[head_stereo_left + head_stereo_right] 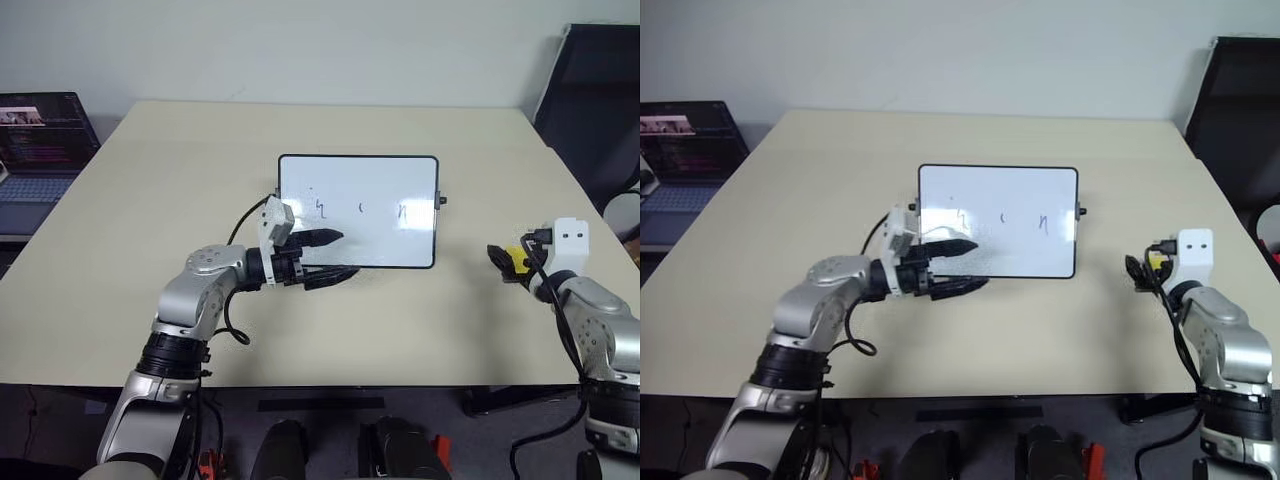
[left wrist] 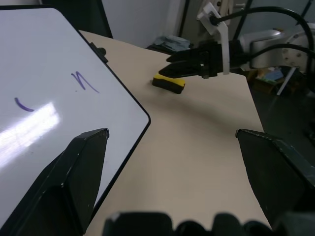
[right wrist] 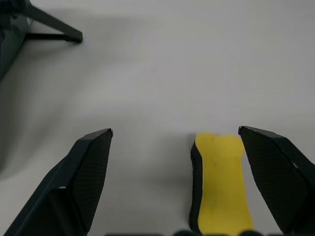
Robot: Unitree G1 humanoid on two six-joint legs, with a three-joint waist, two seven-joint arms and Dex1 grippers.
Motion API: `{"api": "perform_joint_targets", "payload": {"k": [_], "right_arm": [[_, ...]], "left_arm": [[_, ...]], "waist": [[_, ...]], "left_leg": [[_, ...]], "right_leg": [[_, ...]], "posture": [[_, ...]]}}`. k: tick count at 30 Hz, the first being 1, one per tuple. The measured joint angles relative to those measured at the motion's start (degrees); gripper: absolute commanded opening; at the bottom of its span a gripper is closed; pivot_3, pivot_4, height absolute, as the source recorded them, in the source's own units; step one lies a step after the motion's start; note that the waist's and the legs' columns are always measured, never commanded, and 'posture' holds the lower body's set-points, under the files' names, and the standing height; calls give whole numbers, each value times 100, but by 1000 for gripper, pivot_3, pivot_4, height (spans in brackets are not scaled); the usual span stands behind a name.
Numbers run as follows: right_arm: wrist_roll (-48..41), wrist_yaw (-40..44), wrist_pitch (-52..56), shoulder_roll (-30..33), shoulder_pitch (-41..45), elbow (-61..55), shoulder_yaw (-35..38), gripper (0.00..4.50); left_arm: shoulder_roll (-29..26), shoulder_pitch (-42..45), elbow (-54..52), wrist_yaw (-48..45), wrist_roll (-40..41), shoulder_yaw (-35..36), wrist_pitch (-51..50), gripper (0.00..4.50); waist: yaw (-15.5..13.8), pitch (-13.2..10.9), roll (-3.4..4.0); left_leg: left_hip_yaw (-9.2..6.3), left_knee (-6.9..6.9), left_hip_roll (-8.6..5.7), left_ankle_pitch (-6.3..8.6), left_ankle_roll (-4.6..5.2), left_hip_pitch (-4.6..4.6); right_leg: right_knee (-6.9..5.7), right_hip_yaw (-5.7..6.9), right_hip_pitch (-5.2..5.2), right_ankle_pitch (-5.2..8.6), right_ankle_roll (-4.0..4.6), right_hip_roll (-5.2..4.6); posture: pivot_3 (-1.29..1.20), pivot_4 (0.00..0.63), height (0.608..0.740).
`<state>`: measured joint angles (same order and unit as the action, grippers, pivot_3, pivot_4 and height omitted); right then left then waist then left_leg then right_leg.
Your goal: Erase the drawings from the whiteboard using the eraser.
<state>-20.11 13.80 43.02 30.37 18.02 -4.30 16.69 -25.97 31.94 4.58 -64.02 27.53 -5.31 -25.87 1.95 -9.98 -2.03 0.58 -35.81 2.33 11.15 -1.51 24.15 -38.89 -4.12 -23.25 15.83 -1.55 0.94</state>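
Right gripper [image 3: 174, 142] is spread wide open with the eraser [image 3: 220, 184] sitting between its fingers, closer to one finger than the other, and nothing is clamped yet. So the step in hand looks like the pickup. The eraser lies flat on the surface [image 1: 180, 180], yellow side up and dark side down, off to the right of the whiteboard [image 1: 358, 210] and well apart from it.

My take on doing this well: centre the gripper over the eraser first, since it's off-centre in the gap right now, then close across the narrow width so the dark face points down for wiping. Grab it low enough that it won't pivot when pressed on the board.

Left gripper [image 1: 325, 258] is also open and empty, reaching across the board's lower left corner. It looks placed to steady the board, which seems smart, because a glossy board could slide under a wipe.

The drawings [image 1: 321, 206] are three little squiggles across the middle of the board, all unerased.
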Motion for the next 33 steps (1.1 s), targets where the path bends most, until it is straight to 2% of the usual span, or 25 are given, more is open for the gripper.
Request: {"api": "perform_joint_targets", "payload": {"k": [15, 33], "right_arm": [[160, -89, 37, 53, 561, 1098, 29, 4492], [90, -387, 389, -125, 673, 1356, 256, 4492]], "left_arm": [[116, -173, 49, -158, -163, -166, 279, 4500], [112, -181, 49, -179, -197, -165, 371, 4500]], "waist": [[5, 0, 0], [8, 0, 1]], "left_leg": [[0, -1, 2, 0, 0, 3], [0, 0, 2, 0, 0, 3]], "right_leg": [[0, -2, -1, 0, 0, 0], [0, -1, -1, 0, -1, 0]], "posture": [[0, 150, 740], [0, 150, 740]]}}
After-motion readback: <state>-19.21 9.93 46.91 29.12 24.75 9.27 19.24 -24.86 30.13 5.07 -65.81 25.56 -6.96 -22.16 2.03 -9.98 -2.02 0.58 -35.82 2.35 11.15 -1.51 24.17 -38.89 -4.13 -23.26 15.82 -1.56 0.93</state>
